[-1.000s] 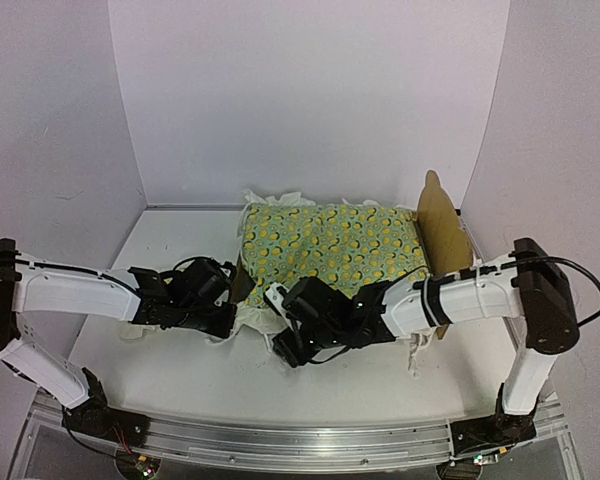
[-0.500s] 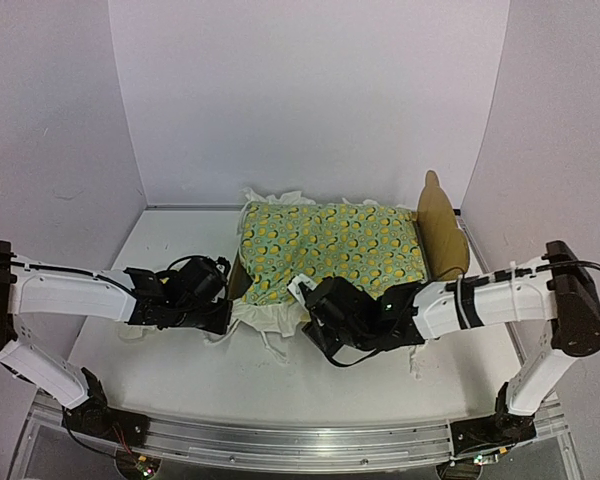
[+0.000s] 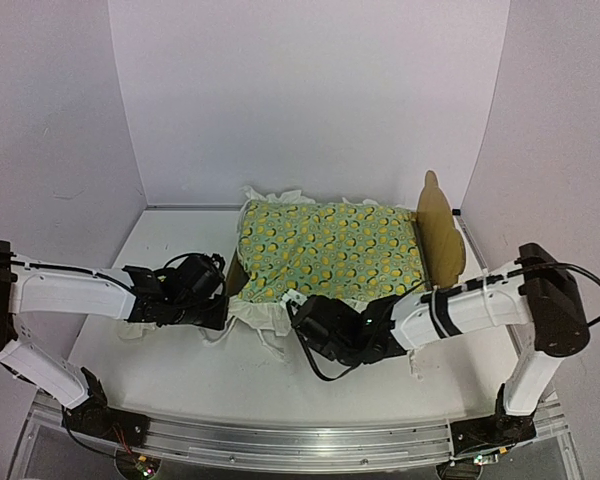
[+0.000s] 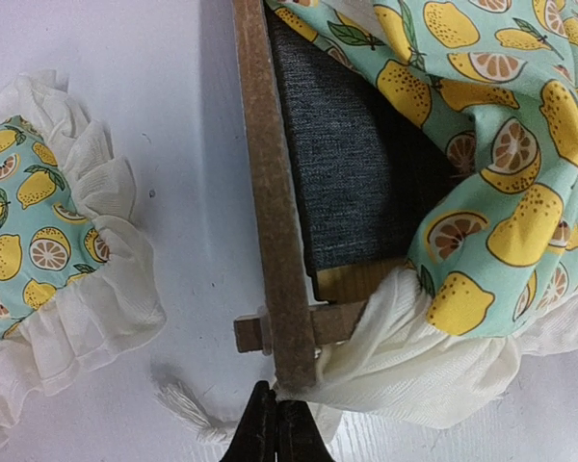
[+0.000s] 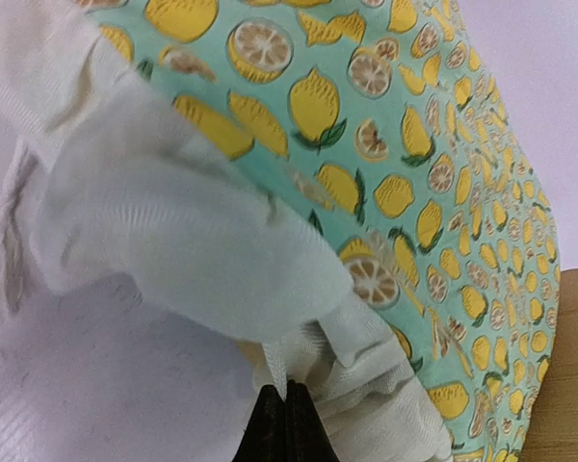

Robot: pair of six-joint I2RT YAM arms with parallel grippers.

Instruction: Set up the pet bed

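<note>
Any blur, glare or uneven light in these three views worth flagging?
Right wrist: the quilt's white ruffle up close is smeared soft, the lemon print beyond crisper. Left wrist: sharp throughout, wooden rail and grey base panel clearly textured. Top external: soft even light, faint shadows on the table, no glare.

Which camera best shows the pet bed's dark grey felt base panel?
The left wrist view: the dark grey felt base panel lies exposed between the plywood rail and the lemon-print ruffled quilt. In the top and right wrist views the quilt covers it.
</note>
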